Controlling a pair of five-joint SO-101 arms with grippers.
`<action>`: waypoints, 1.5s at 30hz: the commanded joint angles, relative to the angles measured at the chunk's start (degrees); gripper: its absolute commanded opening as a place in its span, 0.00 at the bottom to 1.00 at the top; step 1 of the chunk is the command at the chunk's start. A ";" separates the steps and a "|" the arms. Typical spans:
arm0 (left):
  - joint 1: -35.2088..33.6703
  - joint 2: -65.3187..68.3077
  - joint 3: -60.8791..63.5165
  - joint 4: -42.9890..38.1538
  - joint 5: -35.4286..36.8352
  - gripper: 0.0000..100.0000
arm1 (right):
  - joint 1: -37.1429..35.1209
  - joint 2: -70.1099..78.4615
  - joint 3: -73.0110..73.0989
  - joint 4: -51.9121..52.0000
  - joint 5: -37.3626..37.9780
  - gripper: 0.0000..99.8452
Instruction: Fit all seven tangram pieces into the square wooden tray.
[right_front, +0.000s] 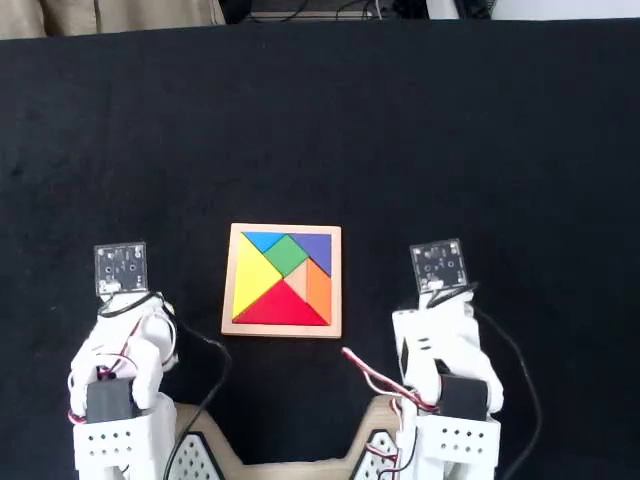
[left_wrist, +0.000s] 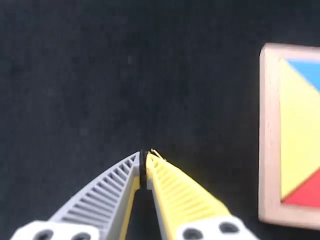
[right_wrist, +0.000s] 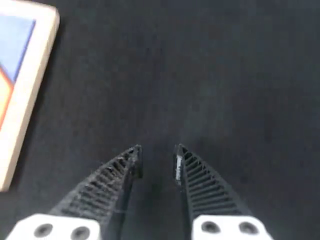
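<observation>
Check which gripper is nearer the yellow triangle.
Left. The left gripper, shut, flanks the tray's yellow triangle side; the right gripper, open, flanks the opposite orange piece side.

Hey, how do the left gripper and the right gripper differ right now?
The left gripper has one grey and one yellow finger; the right gripper has two black ones. The left gripper's tips touch, shut; the right gripper's stand slightly apart. Both are empty, over the black cloth beside the wooden tray.
</observation>
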 joint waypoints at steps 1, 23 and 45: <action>0.48 -0.35 1.19 8.00 0.53 0.03 | 2.37 -3.30 -0.13 3.69 0.26 0.12; 0.40 -0.26 1.19 7.65 -1.93 0.03 | 2.11 -3.30 -0.04 6.42 -12.75 0.12; 0.57 -0.26 1.19 7.65 -1.67 0.03 | 2.20 -3.30 -0.04 6.42 -11.96 0.12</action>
